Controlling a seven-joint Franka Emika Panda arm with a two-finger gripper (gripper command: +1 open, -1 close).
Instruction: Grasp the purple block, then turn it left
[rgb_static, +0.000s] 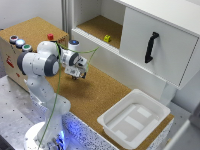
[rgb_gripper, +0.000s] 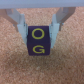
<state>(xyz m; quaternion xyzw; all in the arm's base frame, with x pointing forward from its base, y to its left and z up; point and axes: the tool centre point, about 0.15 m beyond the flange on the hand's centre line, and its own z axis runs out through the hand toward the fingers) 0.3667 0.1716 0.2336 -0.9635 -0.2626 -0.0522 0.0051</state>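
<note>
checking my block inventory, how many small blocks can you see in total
3. The purple block sits between the jaws above the cork surface. A red block is on the box top by the buttons. A yellow block lies in the open shelf. Others may be hidden behind the cabinet door.

Your purple block (rgb_gripper: 38, 40) is a small dark cube with yellow letters "O" and "G" on its facing side, sitting upright and square between the end effector (rgb_gripper: 39, 29) fingers, just above the cork counter (rgb_gripper: 15, 65).
</note>
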